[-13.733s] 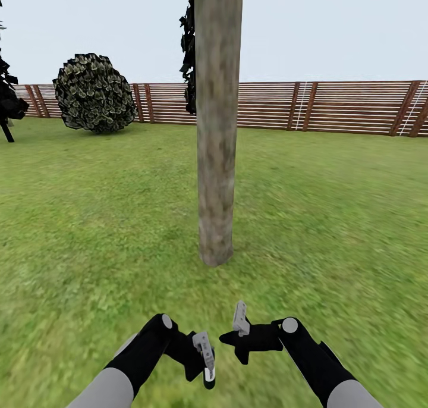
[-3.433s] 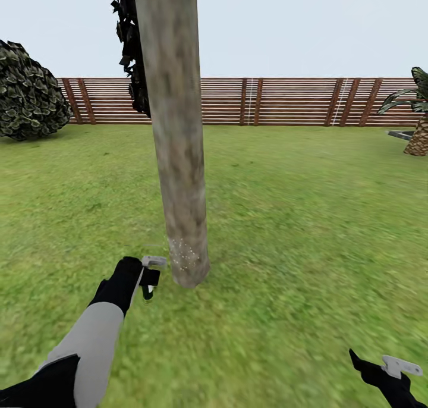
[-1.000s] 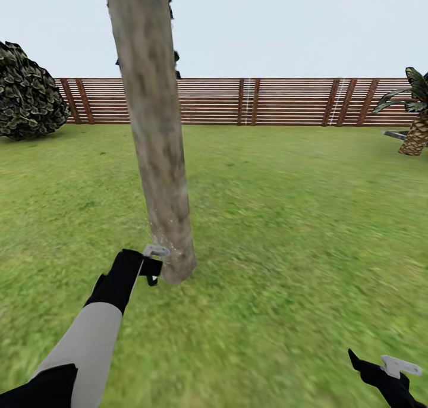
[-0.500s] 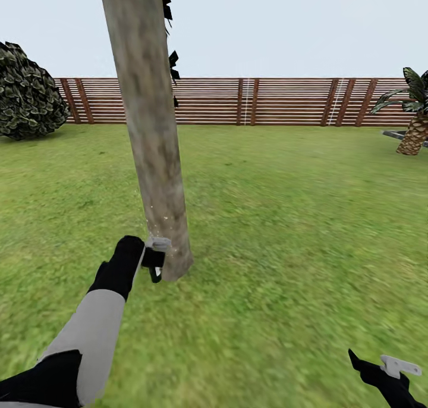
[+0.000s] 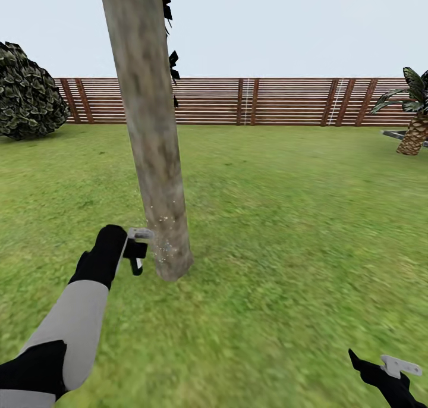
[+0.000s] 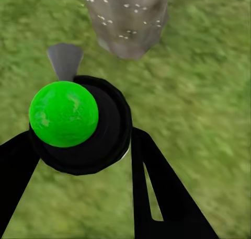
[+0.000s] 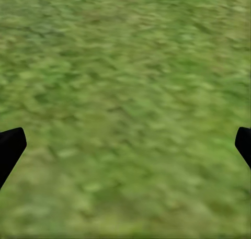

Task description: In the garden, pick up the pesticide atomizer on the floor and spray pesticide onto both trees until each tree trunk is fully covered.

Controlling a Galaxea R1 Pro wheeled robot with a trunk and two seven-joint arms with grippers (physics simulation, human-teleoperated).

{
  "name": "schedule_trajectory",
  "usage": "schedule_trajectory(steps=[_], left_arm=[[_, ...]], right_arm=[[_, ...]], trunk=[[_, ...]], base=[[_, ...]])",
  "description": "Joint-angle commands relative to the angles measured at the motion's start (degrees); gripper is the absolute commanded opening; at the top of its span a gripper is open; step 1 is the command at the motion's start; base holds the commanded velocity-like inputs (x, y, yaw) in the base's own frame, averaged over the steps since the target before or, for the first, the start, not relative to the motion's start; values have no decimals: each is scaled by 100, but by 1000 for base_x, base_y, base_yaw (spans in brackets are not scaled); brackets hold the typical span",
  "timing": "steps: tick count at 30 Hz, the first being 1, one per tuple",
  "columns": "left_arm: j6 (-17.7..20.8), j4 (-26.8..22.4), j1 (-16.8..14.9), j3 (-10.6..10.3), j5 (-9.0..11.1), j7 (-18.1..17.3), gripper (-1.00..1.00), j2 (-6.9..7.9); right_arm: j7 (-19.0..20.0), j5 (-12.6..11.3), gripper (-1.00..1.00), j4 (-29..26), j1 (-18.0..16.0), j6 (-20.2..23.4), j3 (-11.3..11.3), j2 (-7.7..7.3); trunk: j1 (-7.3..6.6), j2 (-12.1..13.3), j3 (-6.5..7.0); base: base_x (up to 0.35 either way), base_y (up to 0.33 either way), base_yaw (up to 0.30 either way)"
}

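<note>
The left gripper (image 5: 138, 248) is pinched on the pesticide atomizer (image 5: 136, 264), a small black bottle that hangs from its fingers just beside the base of the tree trunk (image 5: 151, 134), a little apart from the bark. In the left wrist view the atomizer (image 6: 83, 126) sits between the dark fingers (image 6: 157, 186) as a round black body with a bright green ball on its near end, and the foot of the trunk (image 6: 128, 19) stands close ahead of it on the grass. A scatter of whitish pesticide (image 5: 164, 232) specks dots the lowest part of the trunk and the air next to it; the same specks (image 6: 125, 9) show on the bark in the wrist view, while the trunk higher up looks bare of them. Far to the left a round bush (image 5: 30, 93) stands by the slatted wooden fence (image 5: 267, 102), which runs across the back of the lawn (image 5: 285, 217). The trunk itself leans slightly in the head view and rises out of the top of the picture, with bits of dark foliage (image 5: 169, 21) beside it. At the far right a small palm (image 5: 416, 116) stands near the fence. The right gripper (image 5: 397, 367) is low at the right corner of the head view, well apart from the tree; in the right wrist view its fingertips (image 7: 10, 147) are spread wide at either edge with nothing but grass between them.
</note>
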Motion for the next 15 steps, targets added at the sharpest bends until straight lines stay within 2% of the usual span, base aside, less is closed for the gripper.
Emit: schedule_trajectory(steps=[1, 2, 4, 6, 7, 11, 15], left_arm=[[-7, -2, 7, -2, -1, 1, -100, -25], [-9, -3, 6, -16, 4, -2, -100, -48], [9, -8, -5, -189, 13, -9, -100, -99], [27, -44, -15, -492, 21, -10, -100, -292], [32, -103, -18, -548, 19, -8, -100, -390], [61, -303, -54, -602, 18, -6, -100, -531], [68, -341, -90, -595, -8, -6, -100, -491]], right_arm=[[0, 0, 100, 0, 0, 0, 0, -1], [0, 0, 100, 0, 0, 0, 0, 0], [0, 0, 100, 0, 0, 0, 0, -2], [0, 0, 100, 0, 0, 0, 0, -2], [0, 0, 100, 0, 0, 0, 0, -2], [0, 0, 100, 0, 0, 0, 0, -3], [0, 0, 100, 0, 0, 0, 0, -3]], trunk=[[0, 0, 0], [0, 0, 0], [0, 0, 0], [0, 0, 0], [0, 0, 0], [0, 0, 0], [0, 0, 0]], base=[[0, 0, 0], [0, 0, 0], [0, 0, 0], [0, 0, 0], [0, 0, 0], [0, 0, 0], [0, 0, 0]])
